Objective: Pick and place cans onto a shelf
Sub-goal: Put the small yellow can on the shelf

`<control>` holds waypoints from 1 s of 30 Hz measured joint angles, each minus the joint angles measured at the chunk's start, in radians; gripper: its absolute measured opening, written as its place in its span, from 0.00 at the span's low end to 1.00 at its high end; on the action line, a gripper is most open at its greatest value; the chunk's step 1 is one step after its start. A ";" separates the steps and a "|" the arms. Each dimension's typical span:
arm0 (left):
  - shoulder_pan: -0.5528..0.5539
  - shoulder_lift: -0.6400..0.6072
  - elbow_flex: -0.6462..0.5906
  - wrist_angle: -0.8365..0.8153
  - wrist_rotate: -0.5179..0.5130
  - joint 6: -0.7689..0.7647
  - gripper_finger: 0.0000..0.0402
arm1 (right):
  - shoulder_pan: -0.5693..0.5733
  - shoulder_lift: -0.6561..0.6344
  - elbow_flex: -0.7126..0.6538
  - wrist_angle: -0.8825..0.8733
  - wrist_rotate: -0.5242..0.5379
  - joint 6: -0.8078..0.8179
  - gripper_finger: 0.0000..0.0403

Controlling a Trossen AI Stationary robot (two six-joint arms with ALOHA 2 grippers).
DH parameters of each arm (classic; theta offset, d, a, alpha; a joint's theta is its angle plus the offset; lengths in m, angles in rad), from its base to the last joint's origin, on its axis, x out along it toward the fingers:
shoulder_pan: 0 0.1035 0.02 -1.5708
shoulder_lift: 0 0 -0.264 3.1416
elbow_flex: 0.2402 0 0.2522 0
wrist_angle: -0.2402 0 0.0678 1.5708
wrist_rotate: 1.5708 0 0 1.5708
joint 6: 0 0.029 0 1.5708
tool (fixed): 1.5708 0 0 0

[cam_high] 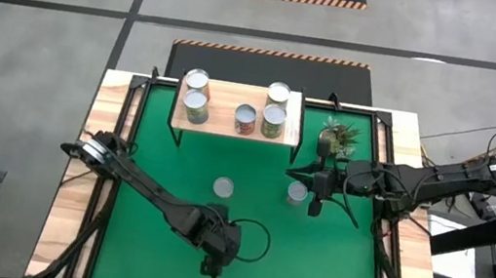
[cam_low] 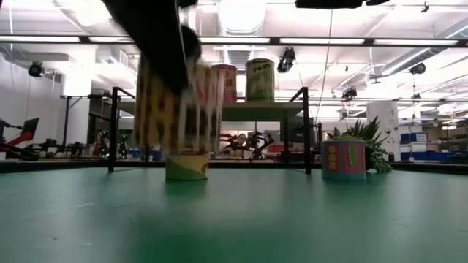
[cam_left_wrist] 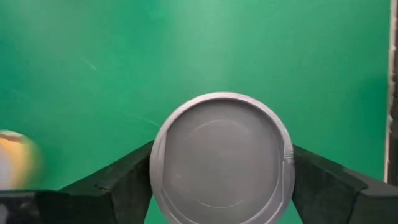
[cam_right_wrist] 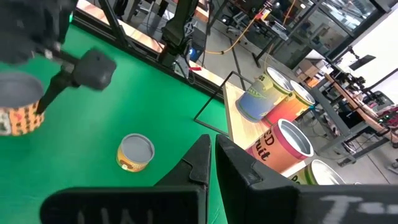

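Observation:
My left gripper is near the table's front middle, shut on a can with an orange-yellow label and a silver top. My right gripper is shut and empty at the right, just beside a can that stands on the green table; this can also shows in the low view. Another can stands on its base at the table's middle. The light-wood shelf stands at the far side with several upright cans on it, such as one. My left gripper pinches the can's round side wall between its two fingers, one on each opposite side, just below the silver top. The fingers come from above, pointing down. The can hangs upright and is lifted clear of the table.
A small potted green plant stands right of the shelf, close to my right arm. The shelf's black legs stand on the table's far part. Bare green surface lies at the front right and front left.

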 joint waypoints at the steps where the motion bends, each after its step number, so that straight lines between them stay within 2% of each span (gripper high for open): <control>1: 0.000 0.000 0.037 -0.044 -0.011 0.028 0.74 | 0.000 0.000 0.000 0.000 0.000 0.000 0.03; 7: 0.016 -0.002 0.297 -0.308 -0.044 0.189 0.72 | 0.000 0.000 0.000 0.000 0.000 0.003 0.03; 13: 0.064 -0.003 0.579 -0.628 -0.167 0.275 0.71 | 0.000 0.000 0.000 0.000 0.000 0.007 0.03; 18: 0.139 -0.003 0.789 -0.775 -0.263 0.354 0.71 | 0.000 0.000 0.000 0.000 0.000 0.007 0.03; 22: 0.234 -0.082 0.748 -0.712 -0.279 0.476 0.71 | 0.000 0.000 0.000 0.006 0.000 0.006 0.03; 26: 0.372 -0.119 0.739 -0.731 -0.348 0.507 0.71 | 0.000 0.000 0.000 0.006 -0.004 0.006 0.03; 30: 0.528 -0.133 0.739 -0.697 -0.353 0.543 0.71 | 0.000 0.000 0.000 0.006 -0.004 0.005 0.03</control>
